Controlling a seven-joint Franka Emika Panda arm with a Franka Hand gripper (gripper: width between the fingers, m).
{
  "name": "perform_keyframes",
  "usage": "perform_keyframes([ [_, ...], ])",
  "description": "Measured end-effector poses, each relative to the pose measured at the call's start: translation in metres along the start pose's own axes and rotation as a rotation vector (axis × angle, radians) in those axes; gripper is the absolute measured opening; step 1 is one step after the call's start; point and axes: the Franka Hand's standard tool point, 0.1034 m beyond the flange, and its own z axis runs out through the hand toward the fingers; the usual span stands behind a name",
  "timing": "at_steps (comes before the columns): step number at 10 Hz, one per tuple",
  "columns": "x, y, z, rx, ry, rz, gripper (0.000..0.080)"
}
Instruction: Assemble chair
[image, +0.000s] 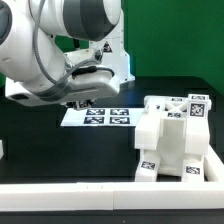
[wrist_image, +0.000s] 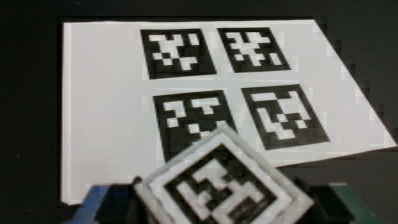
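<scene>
The chair (image: 172, 140), a partly joined white block structure carrying black-and-white square tags, is standing on the black table (image: 60, 150) at the exterior view's right, close to the white rail (image: 100, 190) that is running along the table's near edge. At least 4 tags are showing on it: 2 on its upper faces and 2 low down on its front.

Another white piece (wrist_image: 217, 188) with a large square tag is sitting tilted between the gripper (wrist_image: 210, 205) fingers (wrist_image: 103, 208) in the wrist view, its tagged face turned toward the camera. The dark fingers are flanking it on both sides and the claw is clamping it, jaws part-way closed around its width. In the exterior view this held piece is hidden under the arm, so its shape cannot be told.

Below the gripper, the marker board (image: 97, 117) is lying flat on the table, showing 4 tags in 2 rows of 2. It is lying close to the chair, toward the exterior view's left.

The robot arm (image: 60, 45) is hanging over the marker board, filling the upper left of the exterior view. A green wall (image: 180, 30) is standing behind the table.
</scene>
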Motion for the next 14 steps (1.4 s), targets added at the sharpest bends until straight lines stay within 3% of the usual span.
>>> perform_keyframes([
  [2, 0.009, 0.008, -0.004, 0.004, -0.015, 0.006, 0.0394],
  [3, 0.031, 0.014, -0.02, -0.003, -0.039, 0.01, 0.0394],
  [4, 0.051, 0.021, -0.026, -0.022, -0.029, 0.012, 0.0394],
  [5, 0.057, 0.028, -0.021, -0.021, -0.032, 0.015, 0.0394],
  [7, 0.059, 0.037, -0.017, -0.009, -0.026, 0.031, 0.0394],
  [14, 0.062, 0.041, -0.017, -0.009, -0.034, 0.057, 0.0396],
])
